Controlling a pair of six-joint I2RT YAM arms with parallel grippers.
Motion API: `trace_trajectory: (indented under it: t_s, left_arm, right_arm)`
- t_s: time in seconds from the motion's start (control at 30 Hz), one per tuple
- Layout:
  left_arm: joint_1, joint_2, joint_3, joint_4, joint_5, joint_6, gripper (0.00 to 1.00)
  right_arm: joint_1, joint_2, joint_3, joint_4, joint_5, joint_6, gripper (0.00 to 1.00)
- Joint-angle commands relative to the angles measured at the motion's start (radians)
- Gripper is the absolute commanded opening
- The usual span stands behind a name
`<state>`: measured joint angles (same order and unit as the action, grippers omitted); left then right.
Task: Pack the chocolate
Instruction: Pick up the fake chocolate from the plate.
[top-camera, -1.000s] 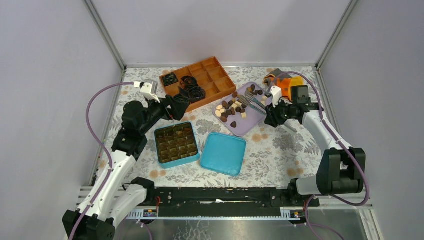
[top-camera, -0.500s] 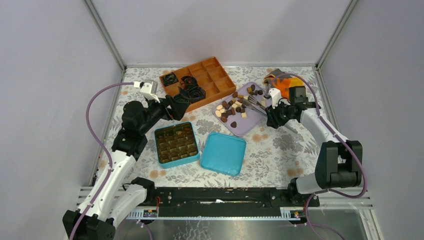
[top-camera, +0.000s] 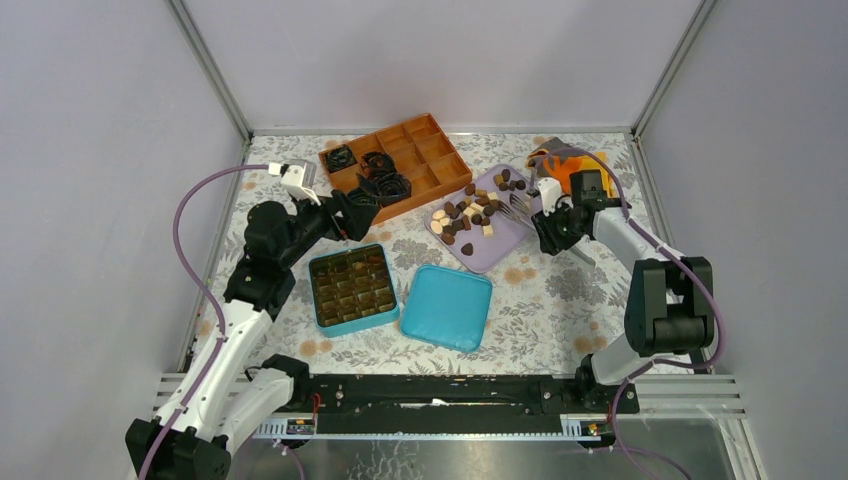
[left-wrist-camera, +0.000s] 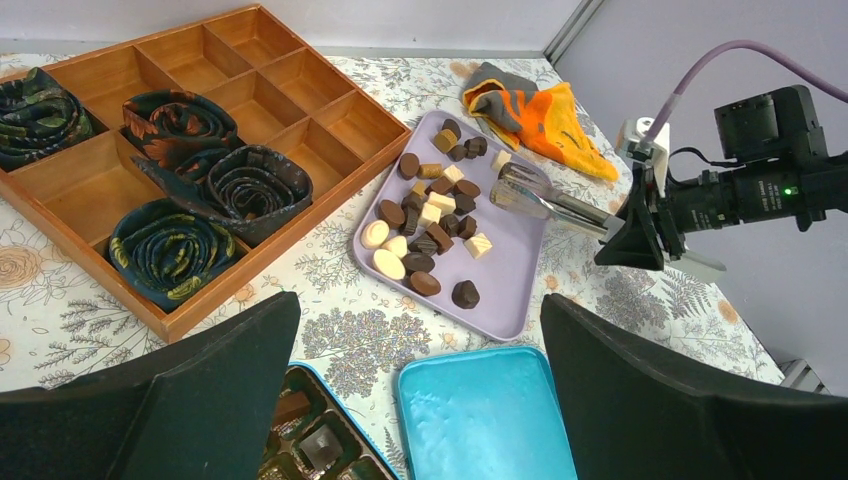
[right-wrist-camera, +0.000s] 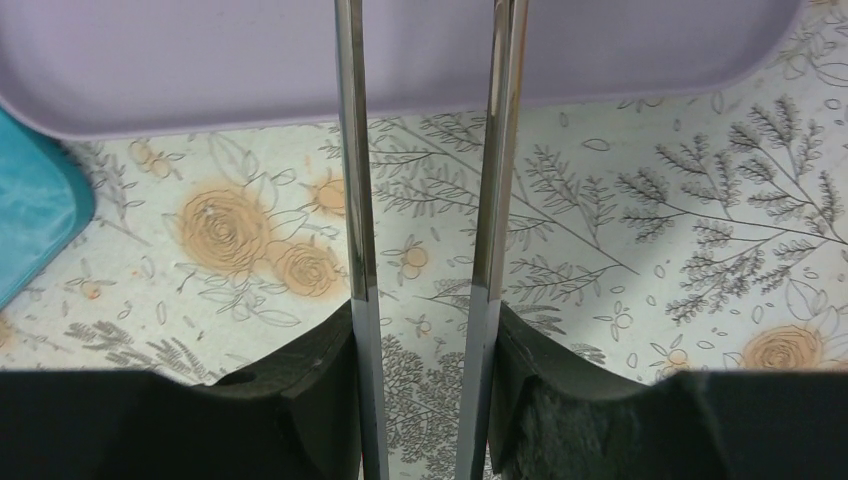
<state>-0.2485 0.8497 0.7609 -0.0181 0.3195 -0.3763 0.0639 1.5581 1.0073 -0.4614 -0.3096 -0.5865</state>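
Many pieces of chocolate (left-wrist-camera: 425, 235) lie loose on a lavender tray (left-wrist-camera: 520, 270) at mid-worktop, so most of the packing looks undone. An open blue tin (top-camera: 314, 295) nearer the arms shows pieces in a few cells, and its lid (top-camera: 447, 306) lies beside it. The right end effector (left-wrist-camera: 628, 228) clamps metal tongs (left-wrist-camera: 545, 200), whose tips hang above the tray, seemingly empty. The left end effector (left-wrist-camera: 420, 395) gapes wide and holds nothing.
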Motion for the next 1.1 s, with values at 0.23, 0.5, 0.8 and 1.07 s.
trace_trajectory:
  t_s: [0.23, 0.5, 0.8, 1.07]
  left_arm:
    - [0.005, -0.001, 0.018, 0.046, 0.021, -0.009, 0.99]
    - [0.005, -0.001, 0.018, 0.047, 0.023, -0.007, 0.99]
    - [0.005, -0.002, 0.018, 0.046, 0.021, -0.006, 0.99]
    - [0.005, -0.001, 0.018, 0.048, 0.026, -0.007, 0.99]
  right_arm:
    - [0.007, 0.098, 0.115, 0.025, 0.046, 0.041, 0.46]
    - [0.011, 0.156, 0.155, 0.013, 0.015, 0.034, 0.46]
    - [0.03, 0.182, 0.182, -0.01, -0.037, 0.001, 0.47]
    - [0.045, 0.214, 0.217, -0.028, -0.035, -0.008, 0.47]
